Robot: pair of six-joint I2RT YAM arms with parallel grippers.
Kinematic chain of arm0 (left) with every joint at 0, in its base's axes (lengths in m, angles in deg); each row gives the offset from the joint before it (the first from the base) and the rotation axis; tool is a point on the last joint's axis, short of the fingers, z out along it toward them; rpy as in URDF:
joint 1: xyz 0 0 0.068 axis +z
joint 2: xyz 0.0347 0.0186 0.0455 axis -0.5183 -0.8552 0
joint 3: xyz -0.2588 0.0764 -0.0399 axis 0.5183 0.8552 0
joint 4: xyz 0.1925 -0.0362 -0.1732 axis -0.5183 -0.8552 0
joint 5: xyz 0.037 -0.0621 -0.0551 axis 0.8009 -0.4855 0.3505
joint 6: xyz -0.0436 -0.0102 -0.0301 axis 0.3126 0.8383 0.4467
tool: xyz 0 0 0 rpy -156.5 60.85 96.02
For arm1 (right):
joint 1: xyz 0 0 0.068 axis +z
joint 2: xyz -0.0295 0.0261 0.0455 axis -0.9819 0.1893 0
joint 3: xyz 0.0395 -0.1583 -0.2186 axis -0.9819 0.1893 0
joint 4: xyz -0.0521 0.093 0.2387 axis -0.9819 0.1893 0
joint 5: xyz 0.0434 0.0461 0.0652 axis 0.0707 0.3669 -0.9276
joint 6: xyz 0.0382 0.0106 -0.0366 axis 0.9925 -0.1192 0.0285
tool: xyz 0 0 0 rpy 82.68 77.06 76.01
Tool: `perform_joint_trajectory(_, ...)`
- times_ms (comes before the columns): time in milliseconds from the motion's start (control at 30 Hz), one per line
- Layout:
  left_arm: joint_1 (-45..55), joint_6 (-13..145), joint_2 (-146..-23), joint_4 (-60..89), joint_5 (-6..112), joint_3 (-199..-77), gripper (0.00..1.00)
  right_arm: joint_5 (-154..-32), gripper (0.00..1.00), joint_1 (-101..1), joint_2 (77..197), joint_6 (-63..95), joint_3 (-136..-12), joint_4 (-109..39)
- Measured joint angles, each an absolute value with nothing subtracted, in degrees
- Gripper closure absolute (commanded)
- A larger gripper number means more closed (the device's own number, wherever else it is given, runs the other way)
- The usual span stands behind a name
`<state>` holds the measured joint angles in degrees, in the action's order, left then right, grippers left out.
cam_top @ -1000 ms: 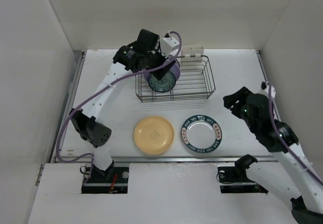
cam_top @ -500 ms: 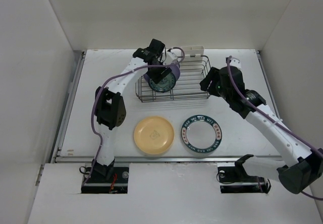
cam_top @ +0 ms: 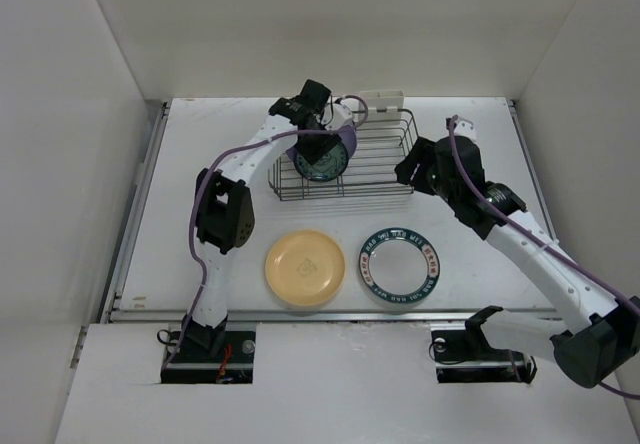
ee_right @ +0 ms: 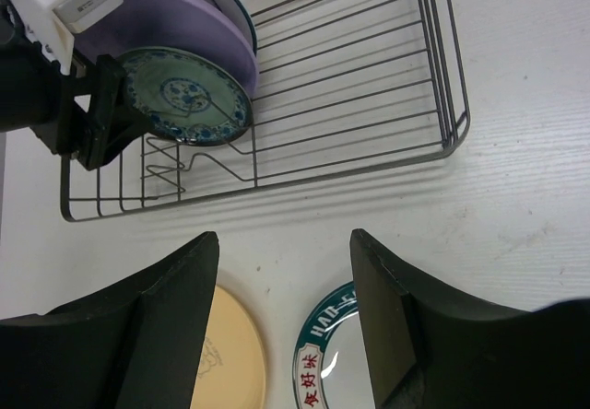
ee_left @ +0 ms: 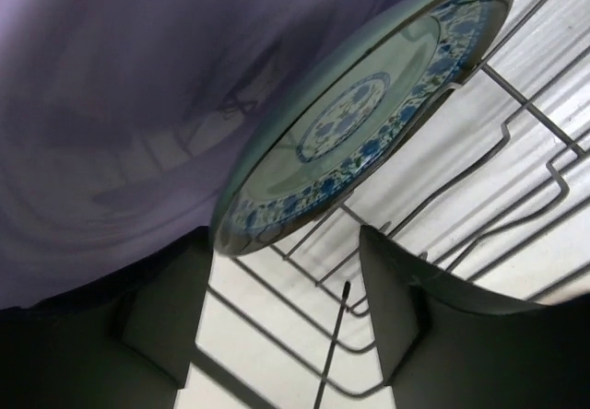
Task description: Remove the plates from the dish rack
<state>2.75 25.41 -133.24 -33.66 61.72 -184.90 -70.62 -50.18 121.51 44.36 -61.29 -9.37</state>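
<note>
Both arms closed in on dish rack (cam_top: 385, 169).
left gripper (cam_top: 320, 147) lowered toward small teal plate (cam_top: 322, 165), jaws narrowed a bit; right gripper (cam_top: 407, 172) swung in from far right.

Robot test cell in a laboratory, dressed with kitchen things

The white table (cam_top: 180, 149) is closed in by bare white walls (cam_top: 330, 24) at the back and on both sides. The left arm (cam_top: 222, 214) and the right arm (cam_top: 520, 239) are bolted at its near edge, with purple cables along them. A wire dish rack (cam_top: 385, 169) and a few plates (cam_top: 305, 267) are the household things on it.
</note>
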Motion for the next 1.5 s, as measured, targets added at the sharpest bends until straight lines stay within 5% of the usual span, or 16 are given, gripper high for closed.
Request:
perform_joint_trajectory(100, 2.9, 25.3, -133.8, -32.8, 62.7, -185.0, 0.57, -70.6, 0.35, -50.2, 121.5, 44.3, -61.3, -9.3)
perform_joint_trajectory(133, 2.9, 25.3, -133.8, -32.7, 62.7, -185.0, 0.74, -70.6, 0.35, -50.2, 121.5, 44.3, -61.3, -9.4)
perform_joint_trajectory(267, 3.6, 26.0, -133.8, -31.9, 64.2, -185.2, 1.0, -70.8, 0.35, -50.2, 121.5, 44.4, -61.1, -9.4)
perform_joint_trajectory(1300, 6.0, 36.7, -111.7, -28.8, 57.8, -175.1, 1.0, -72.6, 0.35, -50.2, 111.8, 45.3, -56.5, -8.9)
perform_joint_trajectory(1500, 15.0, 41.4, -105.6, -34.8, 50.0, -171.7, 1.0, -74.7, 0.35, -50.2, 112.1, 45.3, -56.5, -9.2)
